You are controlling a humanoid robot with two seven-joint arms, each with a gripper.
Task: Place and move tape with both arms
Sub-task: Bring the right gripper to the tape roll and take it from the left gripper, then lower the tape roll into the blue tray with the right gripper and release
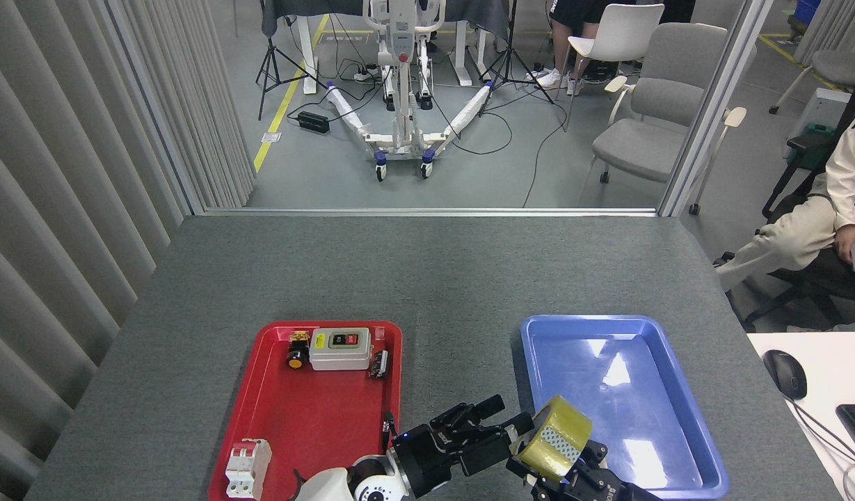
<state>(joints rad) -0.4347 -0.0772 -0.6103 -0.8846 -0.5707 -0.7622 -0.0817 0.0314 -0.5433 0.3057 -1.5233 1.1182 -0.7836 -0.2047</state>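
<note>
While the right tool (563, 465) pinches the tape (556, 438) and the left tool (505, 417) stands spread, the roll looks light, stiff, slick; rim grip suits.

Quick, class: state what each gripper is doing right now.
Left gripper: jaws open, holding nothing.
Right gripper: jaws around the tape, holding it.

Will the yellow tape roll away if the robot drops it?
Probably a little. The tape is a round roll, so on its edge it could roll. The blue tray has raised walls that would likely stop it. Its glossy surface looks slippery, and the hollow core suggests it is light.
</note>
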